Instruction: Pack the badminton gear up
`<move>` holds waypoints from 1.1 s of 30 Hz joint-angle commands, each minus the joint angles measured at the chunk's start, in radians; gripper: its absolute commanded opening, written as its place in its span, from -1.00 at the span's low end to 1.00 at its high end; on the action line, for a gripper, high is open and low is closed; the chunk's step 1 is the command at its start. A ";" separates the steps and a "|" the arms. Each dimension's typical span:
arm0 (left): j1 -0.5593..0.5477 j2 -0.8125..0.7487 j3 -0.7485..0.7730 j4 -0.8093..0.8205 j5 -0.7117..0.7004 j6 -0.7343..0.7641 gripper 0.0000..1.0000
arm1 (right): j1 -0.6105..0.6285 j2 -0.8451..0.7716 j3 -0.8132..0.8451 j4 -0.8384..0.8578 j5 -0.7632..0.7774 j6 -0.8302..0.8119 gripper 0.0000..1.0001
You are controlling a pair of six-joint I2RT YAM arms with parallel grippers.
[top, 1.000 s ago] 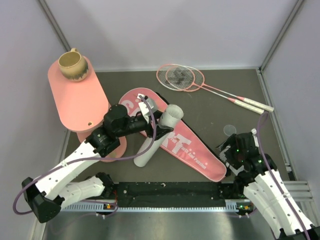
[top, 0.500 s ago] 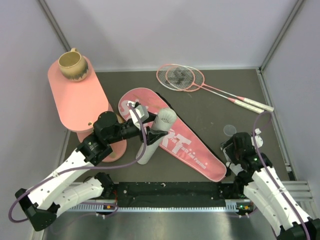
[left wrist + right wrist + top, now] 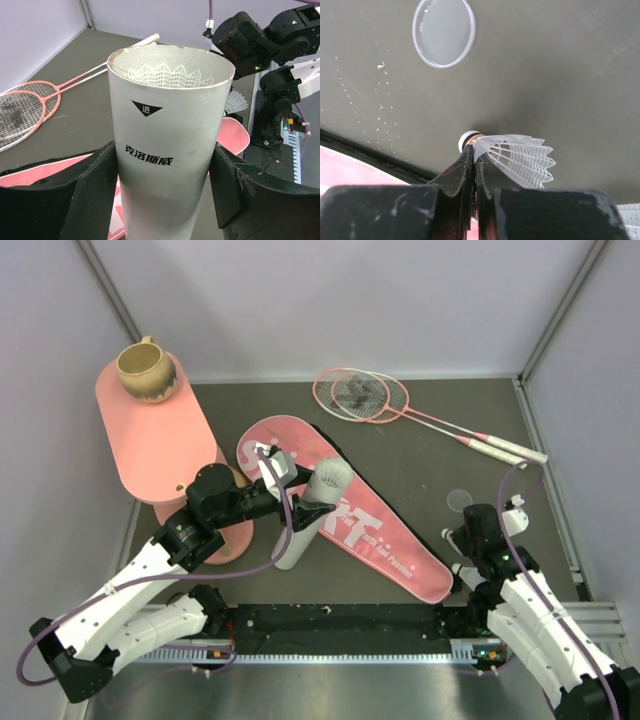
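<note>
right wrist: shuttlecock (image 3: 517, 155) at pincer (image 3: 472, 150) tips

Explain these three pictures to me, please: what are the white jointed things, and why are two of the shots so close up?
The white jointed things are two robot arms, bolted at the near edge of a dark table. The wide shot comes from a fixed camera above and behind them. The two close-ups come from a small camera on each wrist, so each one shows that arm's own fingers.

The left gripper clasps a white tube that has plastic shuttlecocks inside. The right gripper is shut at the neck of a loose shuttlecock and seems to be pinching it.

Also on the table are a pink bag, two rackets and a clear round lid. At the left, a mug stands on a pink side table.
</note>
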 commanded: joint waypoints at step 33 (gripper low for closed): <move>-0.006 0.101 0.031 0.022 0.095 -0.012 -0.95 | 0.413 0.408 1.124 -0.100 -0.809 -0.831 -1.00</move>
